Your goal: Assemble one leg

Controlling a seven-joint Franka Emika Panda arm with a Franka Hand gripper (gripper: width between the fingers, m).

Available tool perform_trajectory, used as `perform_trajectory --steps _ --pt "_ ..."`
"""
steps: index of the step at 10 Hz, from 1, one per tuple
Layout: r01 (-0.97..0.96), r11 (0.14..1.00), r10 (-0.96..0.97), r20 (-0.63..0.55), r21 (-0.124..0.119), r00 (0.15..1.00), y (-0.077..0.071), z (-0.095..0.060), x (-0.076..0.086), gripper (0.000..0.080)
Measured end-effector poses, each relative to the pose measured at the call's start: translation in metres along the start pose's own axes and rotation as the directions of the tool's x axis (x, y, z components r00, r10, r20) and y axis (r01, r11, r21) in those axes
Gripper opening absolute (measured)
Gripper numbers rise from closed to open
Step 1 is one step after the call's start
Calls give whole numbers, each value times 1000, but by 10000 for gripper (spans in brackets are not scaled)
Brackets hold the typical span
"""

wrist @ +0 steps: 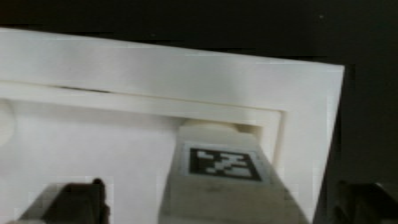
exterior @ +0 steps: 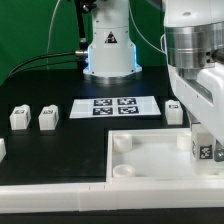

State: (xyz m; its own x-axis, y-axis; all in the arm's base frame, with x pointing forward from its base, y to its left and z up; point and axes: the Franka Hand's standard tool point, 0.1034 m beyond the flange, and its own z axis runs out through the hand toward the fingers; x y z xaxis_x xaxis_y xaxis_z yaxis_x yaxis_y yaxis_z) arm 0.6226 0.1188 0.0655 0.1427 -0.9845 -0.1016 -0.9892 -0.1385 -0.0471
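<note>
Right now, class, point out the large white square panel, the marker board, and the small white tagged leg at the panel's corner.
Large white square panel (exterior: 155,160): exterior view, bare inner floor.
Marker board (exterior: 115,106): exterior view, centre between tags.
Small white tagged leg (wrist: 222,163): wrist view, its tag.

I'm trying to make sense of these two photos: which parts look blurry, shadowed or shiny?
Exterior view: the arm up close is soft and pale with glare, while the marker board is fairly crisp. Wrist view: the whole picture is soft; the tool's fingers are dark blurs, and a shadow sits in the panel corner.
</note>
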Motion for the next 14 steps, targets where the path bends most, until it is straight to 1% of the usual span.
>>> perform_trajectory --steps 1,2,3,4,5,7,9,11,12,13,14 --pt "179 984 -179 -1 -3 984 1 1 1 646" --pt "300 954 -300 -1 -8 954 1 1 0 646" --pt "405 914 -405 -6 -19 914 0 0 -2 649" --pt "531 846 -532 -17 -33 847 -1 -2 -4 649" --pt "602 797 -603 -14 -43 798 -1 -2 -6 649" --pt "806 589 -808 -14 -60 590 -3 -4 -5 649" --pt "920 386 -922 -1 -62 387 -3 -4 -1 649" --pt "967 249 -968 7 -62 249 -4 -4 -1 649" --pt "976 211 -977 9 -61 212 -4 -4 -1 649" --pt "973 222 -975 9 -60 223 -4 -4 -1 649" --pt "973 222 -975 9 -60 223 -4 -4 -1 525"
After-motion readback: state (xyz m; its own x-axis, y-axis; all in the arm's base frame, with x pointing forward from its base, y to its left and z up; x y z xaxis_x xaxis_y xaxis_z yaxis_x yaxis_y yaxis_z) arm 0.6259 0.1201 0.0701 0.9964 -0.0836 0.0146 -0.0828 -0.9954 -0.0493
